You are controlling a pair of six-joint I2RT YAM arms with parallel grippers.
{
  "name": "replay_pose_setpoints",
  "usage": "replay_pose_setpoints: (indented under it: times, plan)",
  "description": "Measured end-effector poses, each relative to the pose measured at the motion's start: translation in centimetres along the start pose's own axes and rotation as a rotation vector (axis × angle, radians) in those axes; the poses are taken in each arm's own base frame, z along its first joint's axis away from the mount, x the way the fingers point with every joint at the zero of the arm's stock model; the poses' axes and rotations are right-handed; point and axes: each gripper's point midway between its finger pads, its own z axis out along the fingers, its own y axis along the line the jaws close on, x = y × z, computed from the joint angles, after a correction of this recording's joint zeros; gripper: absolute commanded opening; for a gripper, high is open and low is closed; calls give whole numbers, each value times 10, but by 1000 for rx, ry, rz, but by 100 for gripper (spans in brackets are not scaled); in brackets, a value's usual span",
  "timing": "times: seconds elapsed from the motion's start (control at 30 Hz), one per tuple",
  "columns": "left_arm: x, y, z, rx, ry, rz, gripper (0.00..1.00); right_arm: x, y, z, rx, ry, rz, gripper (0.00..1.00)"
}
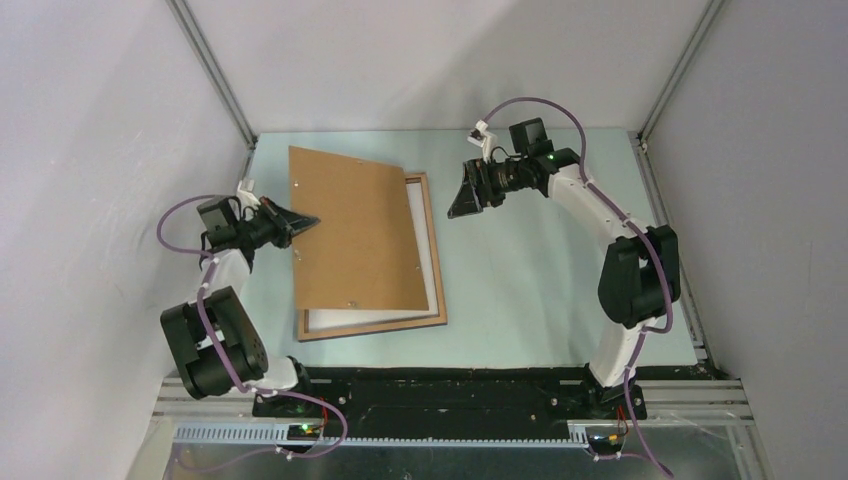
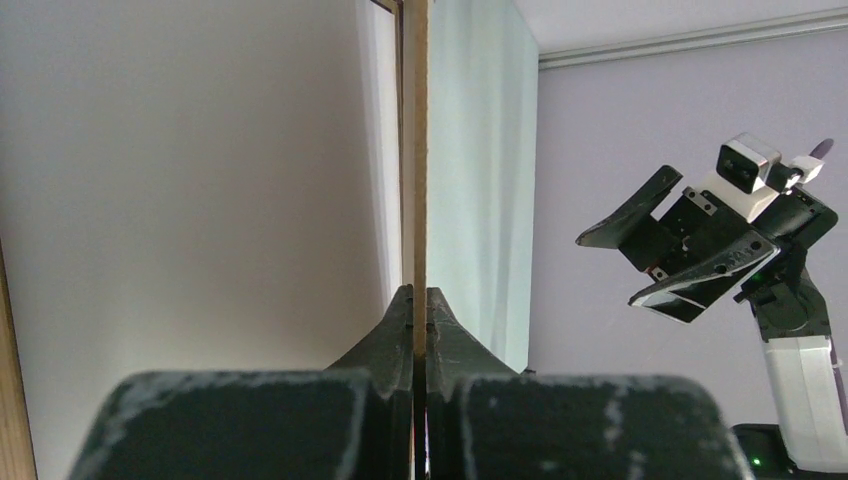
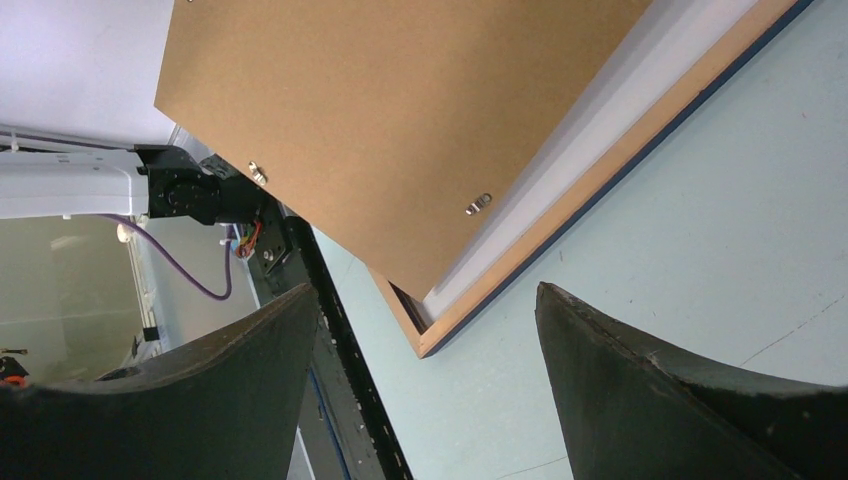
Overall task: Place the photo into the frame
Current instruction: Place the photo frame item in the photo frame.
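The plain brown backing board (image 1: 355,235) slants over the light wooden rectangular frame (image 1: 372,329), blocking it from above; the pale green bench (image 1: 540,290) right of centre lies open.

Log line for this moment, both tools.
left tool: shut on backing board edge | right tool: open, empty | frame: on table, board askew over it

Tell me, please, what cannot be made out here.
The photo, every view: only white shows inside the frame; its print is unseen.
Frame's left side, top view: covered by the backing board.
Board's faces, left wrist view: edge-on between the left fingers.
Frame's far end, right wrist: cut by picture edge.
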Motion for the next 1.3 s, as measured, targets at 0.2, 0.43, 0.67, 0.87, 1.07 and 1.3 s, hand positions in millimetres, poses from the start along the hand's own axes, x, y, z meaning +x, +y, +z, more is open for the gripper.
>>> replay_pose_setpoints:
  times: [0.2, 0.43, 0.67, 0.87, 1.07, 1.3]
  plan:
    - [-3, 1, 3, 7, -4, -14, 0, 1, -2, 1, 1, 3, 4, 83]
    - [-3, -3, 6, 20, -1, -11, 0, 1, -2, 1, 2, 4, 5, 83]
    - [2, -5, 10, 25, 16, -11, 0, 5, -4, 2, 4, 11, 14, 83]
    - [7, -6, 15, 30, 37, -9, 0, 7, -5, 3, 4, 13, 10, 83]
    - [9, -3, 19, 24, 45, -14, 0, 7, -5, 3, 4, 14, 8, 83]
    - [10, 0, 22, 17, 55, -24, 0, 7, -5, 3, 4, 14, 5, 83]
